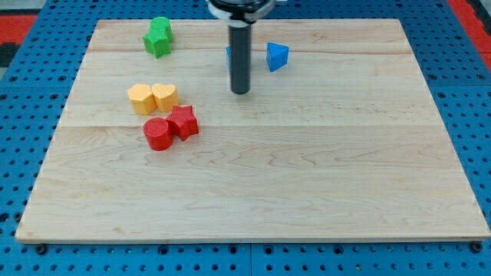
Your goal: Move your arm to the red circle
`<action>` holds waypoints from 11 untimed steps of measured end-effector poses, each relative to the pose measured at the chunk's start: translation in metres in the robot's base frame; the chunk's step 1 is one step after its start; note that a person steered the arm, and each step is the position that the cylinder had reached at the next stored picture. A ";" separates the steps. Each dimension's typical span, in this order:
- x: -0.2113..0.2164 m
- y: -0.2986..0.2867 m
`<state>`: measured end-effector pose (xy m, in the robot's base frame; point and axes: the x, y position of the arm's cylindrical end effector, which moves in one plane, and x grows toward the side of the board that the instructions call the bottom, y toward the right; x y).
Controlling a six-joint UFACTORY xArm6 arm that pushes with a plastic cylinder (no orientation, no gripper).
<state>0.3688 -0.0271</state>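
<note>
Pale wooden board [307, 169] on blue pegboard [23, 92]; red strip at view's top corners. My tip [241, 92] rests on board, upper middle; plain rod, no jaws, touching no block. Red circle [158, 134] toward view's left and lower, touching red star [183, 122]. Yellow hexagon [140, 99] and yellow heart [164, 96] just above the reds. Green star [159, 36] top left. Blue triangle [277, 57] right of rod; another blue block [229, 54] mostly hidden behind rod. Red star between tip and red circle.

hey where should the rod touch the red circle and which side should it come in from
Judging by the layout, meet the red circle on its round side wall, from the view's bottom right. My tip is up and right of it, and the red star touches its upper right.
</note>
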 end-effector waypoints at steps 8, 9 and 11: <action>-0.004 -0.073; 0.004 -0.005; 0.114 0.056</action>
<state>0.4831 0.0291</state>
